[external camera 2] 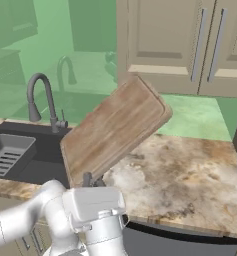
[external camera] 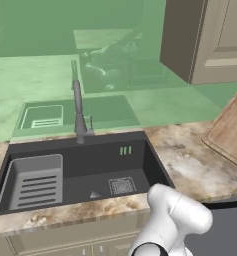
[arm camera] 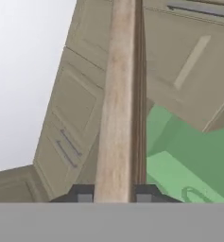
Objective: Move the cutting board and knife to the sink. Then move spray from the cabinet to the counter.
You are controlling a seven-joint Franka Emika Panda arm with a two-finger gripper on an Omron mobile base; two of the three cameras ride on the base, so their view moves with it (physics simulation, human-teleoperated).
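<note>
My gripper [external camera 2: 92,181] is shut on the lower edge of the cutting board [external camera 2: 115,132], a light-brown wooden board held tilted up above the counter [external camera 2: 185,170] just right of the sink [external camera 2: 45,150]. In the hand view the board's edge [arm camera: 116,113] runs straight up between my fingertips [arm camera: 85,196]. The board's corner [external camera: 232,130] also shows at the right of the left base view. A small grey wedge [external camera: 95,194] lies on the floor of the sink [external camera: 90,155] beside the drain; I cannot tell whether it is the knife. The cabinet [external camera 2: 190,45] doors are closed. The spray is out of view.
A grey ribbed rack [external camera: 37,182] fills the sink's left part, and the tall faucet [external camera: 78,107] stands behind the basin. A dark appliance top [external camera: 225,225] adjoins the counter's front right. Marbled counter [external camera: 190,160] stretches right of the sink.
</note>
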